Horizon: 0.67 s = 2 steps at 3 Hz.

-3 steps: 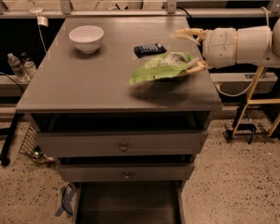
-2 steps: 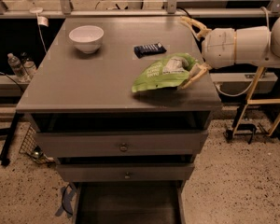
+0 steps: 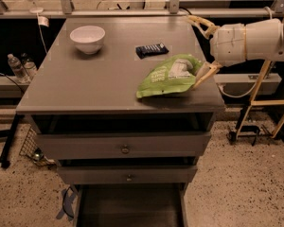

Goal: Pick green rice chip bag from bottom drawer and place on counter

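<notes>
Bowl (image 3: 87, 38) in the upper left; dark bar (image 3: 152, 49) right of it, well apart. Two bottles (image 3: 17, 66) at the left edge. Knobbed drawers (image 3: 125, 145) at lower centre. Gripper (image 3: 193, 52) at upper right, fingers spread.

Dim warm light from above; faint sheen on surface (image 3: 85, 79); gripper (image 3: 203, 47) at its right edge brightest; background dark.

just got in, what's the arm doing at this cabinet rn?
The green rice chip bag lies tilted on the counter near its front right corner. The gripper is at the counter's right edge, fingers spread open, the lower one at the bag's edge, so the bag looks released. The bottom drawer stands pulled open. A white bowl and a dark wrapped bar sit farther back.
</notes>
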Tool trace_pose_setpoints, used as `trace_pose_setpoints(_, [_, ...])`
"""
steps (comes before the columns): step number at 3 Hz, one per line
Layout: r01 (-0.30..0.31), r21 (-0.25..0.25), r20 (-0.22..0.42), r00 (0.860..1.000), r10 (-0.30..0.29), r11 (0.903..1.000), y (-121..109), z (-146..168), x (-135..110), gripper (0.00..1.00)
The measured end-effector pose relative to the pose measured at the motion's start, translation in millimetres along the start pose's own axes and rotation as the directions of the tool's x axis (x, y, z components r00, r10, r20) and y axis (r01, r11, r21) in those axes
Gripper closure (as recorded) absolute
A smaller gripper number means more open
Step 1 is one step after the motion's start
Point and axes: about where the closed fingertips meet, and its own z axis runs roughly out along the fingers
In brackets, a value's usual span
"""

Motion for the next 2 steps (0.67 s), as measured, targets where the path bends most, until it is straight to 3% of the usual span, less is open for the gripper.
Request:
trace_pose_setpoints(1, [-0.022, -0.037, -0.057, 0.998, 0.02, 0.9991, 3, -13, 12, 0.0])
trace_pose_setpoints(2, [-0.093, -0.027, -0.132, 0.987, 0.089, 0.9953, 13, -40, 44, 0.0])
